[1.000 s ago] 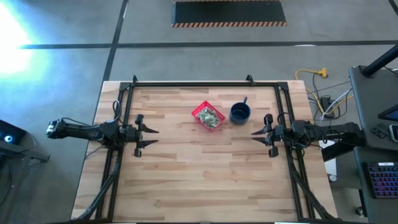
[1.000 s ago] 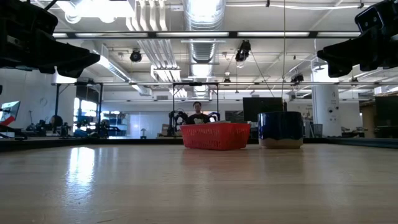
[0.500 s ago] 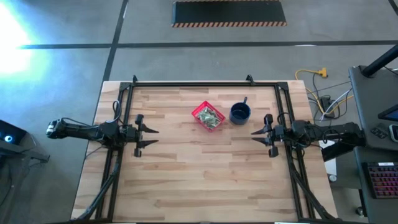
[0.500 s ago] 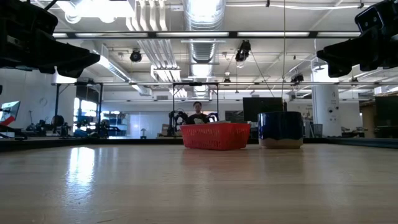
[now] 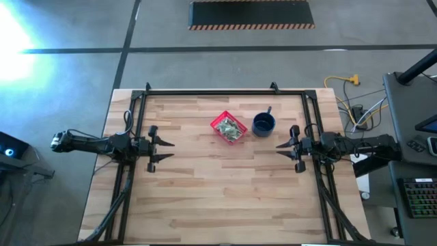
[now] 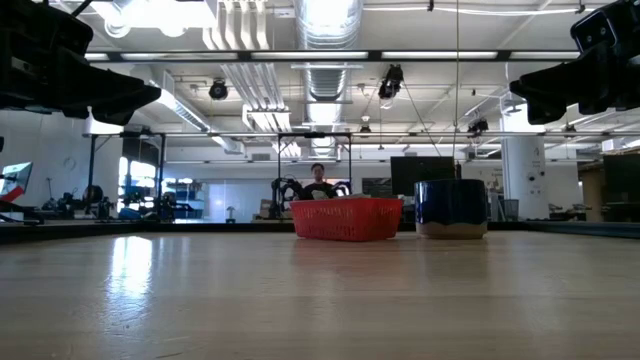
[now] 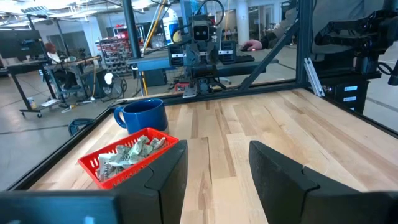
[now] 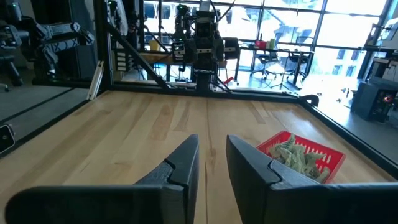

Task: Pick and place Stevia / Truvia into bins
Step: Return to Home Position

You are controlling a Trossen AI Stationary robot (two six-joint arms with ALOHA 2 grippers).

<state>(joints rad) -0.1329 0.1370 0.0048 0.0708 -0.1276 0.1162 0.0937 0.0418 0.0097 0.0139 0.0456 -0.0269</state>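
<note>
Toward the bench's far edge the Stevia packets (image 5: 231, 130) lie in the red basket (image 5: 217, 124); left claw (image 5: 162, 149) and right claw (image 5: 285, 148) hang by the side edges, open, empty; it looks like the going-home step; next, just rest.

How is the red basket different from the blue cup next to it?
The red basket is square and low; the blue mug is round and taller. The mug has a handle; the basket has none. The basket holds green-and-white packets; none show in the mug. Both sit upright, side by side, on the wooden table.
</note>
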